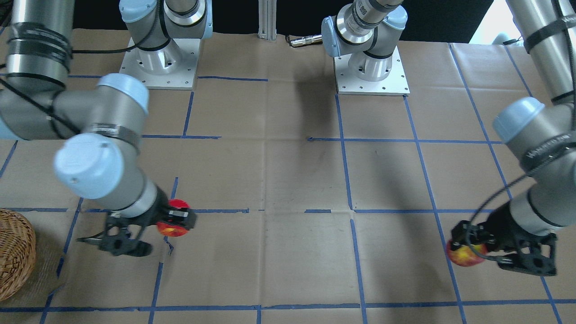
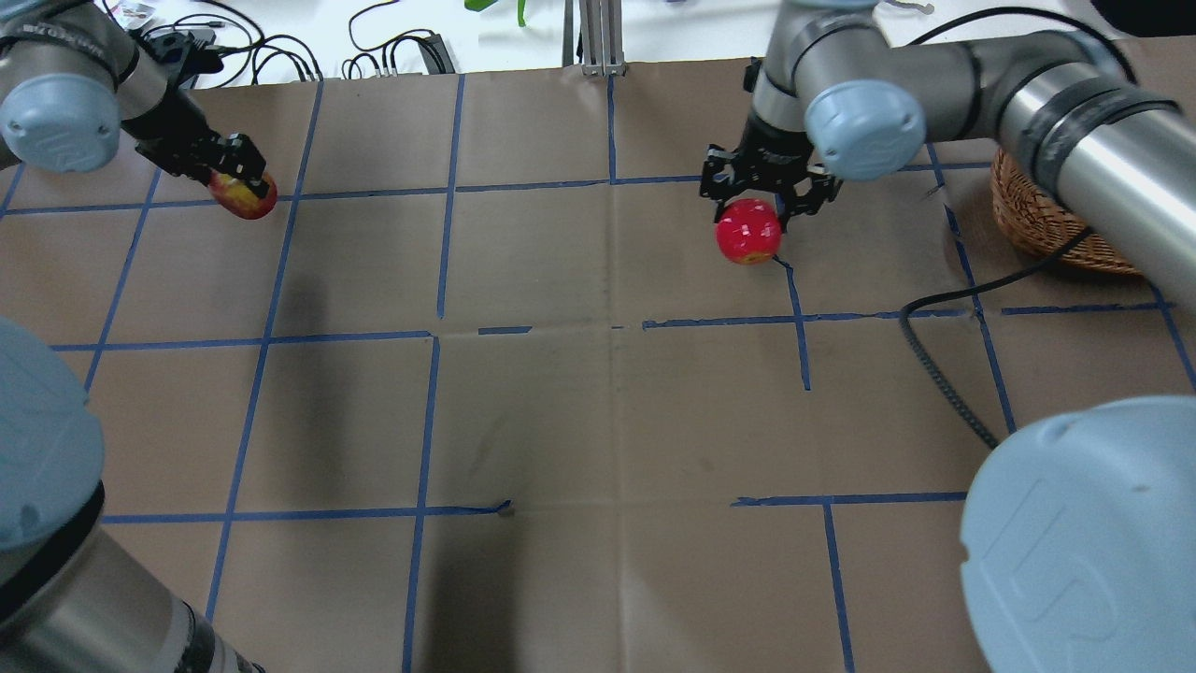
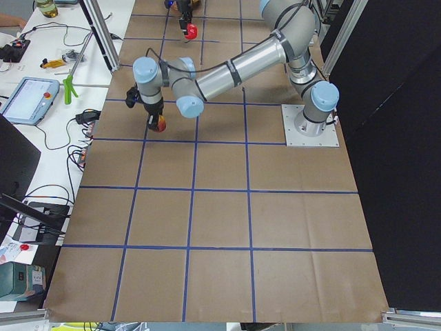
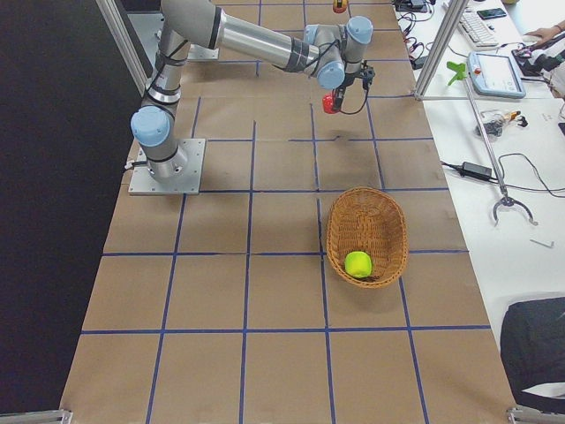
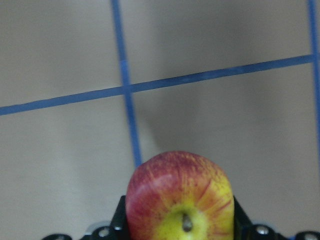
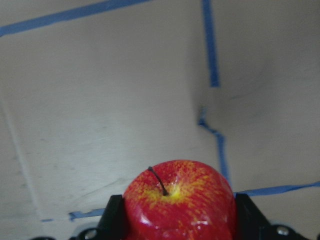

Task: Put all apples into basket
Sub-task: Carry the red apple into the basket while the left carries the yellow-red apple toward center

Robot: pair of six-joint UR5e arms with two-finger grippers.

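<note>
My left gripper (image 2: 239, 185) is shut on the red-and-yellow blushed apple (image 2: 244, 195), far out on my left side of the table; the left wrist view shows that apple (image 5: 180, 200) clamped between the black fingers. My right gripper (image 2: 759, 207) is shut on the glossy red apple (image 2: 748, 231), stem up in the right wrist view (image 6: 179, 200). The wicker basket (image 2: 1037, 222) stands to the right of that apple, partly hidden by my right arm. A green apple (image 4: 357, 263) lies inside the basket (image 4: 388, 221).
The table is covered in brown paper with a blue tape grid (image 2: 439, 327). A black cable (image 2: 944, 374) hangs from my right arm above the table. Both arm bases (image 1: 159, 58) stand at the robot's edge. Side benches hold a tablet (image 3: 27, 100) and tools.
</note>
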